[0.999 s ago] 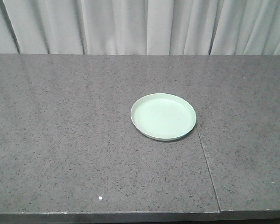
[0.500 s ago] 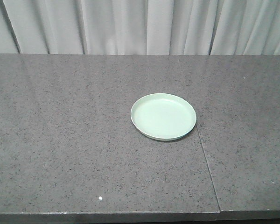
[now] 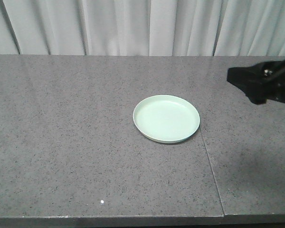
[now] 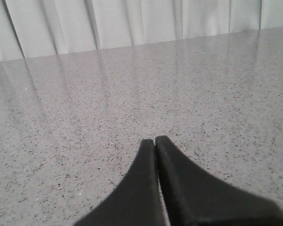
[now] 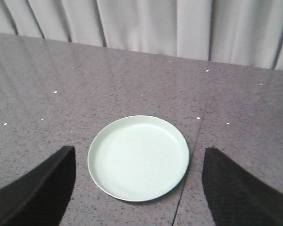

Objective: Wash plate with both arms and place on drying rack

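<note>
The plate [image 3: 166,118] lies flat on the grey speckled counter [image 3: 61,142], a little right of centre, its right rim just beside the seam [image 3: 211,166] between two slabs. Its hollow face points straight up with the low rim uppermost. Being round, it has no long axis, so we judge that any approach angle to the rim serves equally.

We read this as the opening step, the reach for the plate; nothing touches it yet. The right gripper [image 5: 139,149] hangs above and short of the plate, its two fingers spread wide, with the plate framed between them in the wrist view. The front view shows the right arm [image 3: 266,84] at the right edge, well apart from the plate. The left gripper [image 4: 154,140] is clenched on nothing, fingertips pressed together over bare counter.

Next, we judge, the right gripper must descend and pinch the thin rim, which sits nearly flush with the counter. No view shows the drying rack or a sink.
</note>
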`<state>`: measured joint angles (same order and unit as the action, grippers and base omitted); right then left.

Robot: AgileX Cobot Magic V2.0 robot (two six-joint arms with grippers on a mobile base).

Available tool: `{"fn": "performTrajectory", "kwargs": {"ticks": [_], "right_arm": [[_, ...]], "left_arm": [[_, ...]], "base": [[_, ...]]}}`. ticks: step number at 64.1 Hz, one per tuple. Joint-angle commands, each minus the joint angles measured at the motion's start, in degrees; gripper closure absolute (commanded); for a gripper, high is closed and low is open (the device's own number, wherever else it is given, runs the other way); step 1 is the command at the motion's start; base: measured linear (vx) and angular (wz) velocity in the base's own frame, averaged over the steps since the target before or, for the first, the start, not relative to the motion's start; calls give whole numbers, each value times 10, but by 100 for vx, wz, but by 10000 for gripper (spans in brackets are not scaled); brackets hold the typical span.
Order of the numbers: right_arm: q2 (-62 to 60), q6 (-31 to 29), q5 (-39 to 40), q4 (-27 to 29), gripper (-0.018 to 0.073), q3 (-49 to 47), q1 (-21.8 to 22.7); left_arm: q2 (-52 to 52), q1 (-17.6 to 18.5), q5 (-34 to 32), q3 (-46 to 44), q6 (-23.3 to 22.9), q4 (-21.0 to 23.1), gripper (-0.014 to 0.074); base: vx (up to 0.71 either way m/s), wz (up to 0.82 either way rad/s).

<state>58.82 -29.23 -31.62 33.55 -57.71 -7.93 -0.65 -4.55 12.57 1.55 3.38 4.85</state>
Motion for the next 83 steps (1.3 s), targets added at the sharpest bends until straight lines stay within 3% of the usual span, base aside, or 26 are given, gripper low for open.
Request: {"fn": "performTrajectory", "kwargs": {"ticks": [1,26,51,83], "right_arm": [[55,-55,-7,52,27,-78,0],[301,-56,-62,31,27,-227,0],[454,55,-57,-122,27,-302,0],[527,68,-64,-133,74,-308,0]], "left_arm": [[-8,0,-40,-15,-5,2,603],[-8,0,-40,-15,-5,2,603],[-8,0,-40,-15,-5,2,603],[-8,0,-40,-15,-5,2,603]], "base": [[0,0],[0,0],[0,0],[0,0]]}}
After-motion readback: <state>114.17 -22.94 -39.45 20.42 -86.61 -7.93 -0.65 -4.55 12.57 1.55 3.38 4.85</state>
